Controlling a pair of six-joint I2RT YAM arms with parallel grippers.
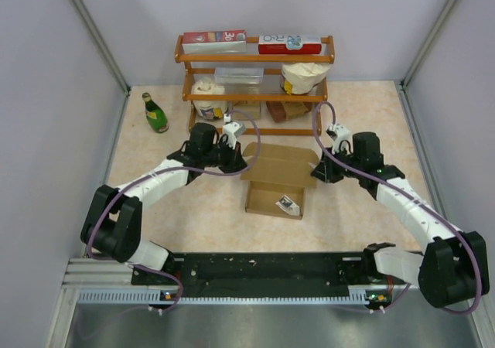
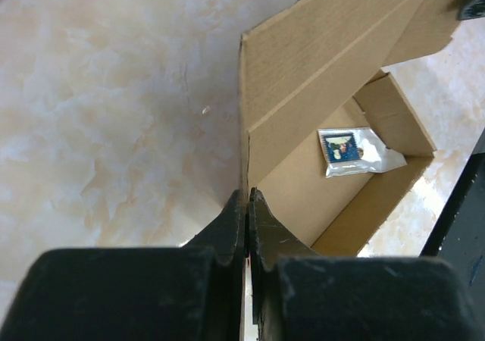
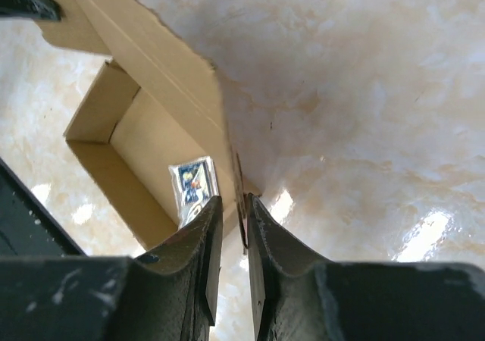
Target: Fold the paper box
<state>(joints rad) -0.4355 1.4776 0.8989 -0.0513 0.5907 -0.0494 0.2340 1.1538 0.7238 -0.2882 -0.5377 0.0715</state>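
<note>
My left gripper [image 2: 248, 197] is clamped tight on the box [image 1: 274, 179]. It pinches the thin card edge on the box's left side. My right gripper [image 3: 234, 204] has one finger on each side of the card edge on the box's right side. There is a small gap between the fingers, and I cannot tell if they squeeze the card. The box is brown and sits in the middle of the table [image 1: 193, 205], between my two arms. Its lid flap is open on the far side. A small shiny packet [image 2: 352, 150] lies on the floor of the box. Behind the box is a wooden rack [image 1: 255, 93] with tubs and cartons on it. A green bottle [image 1: 155, 112] stands just left of the rack.
</note>
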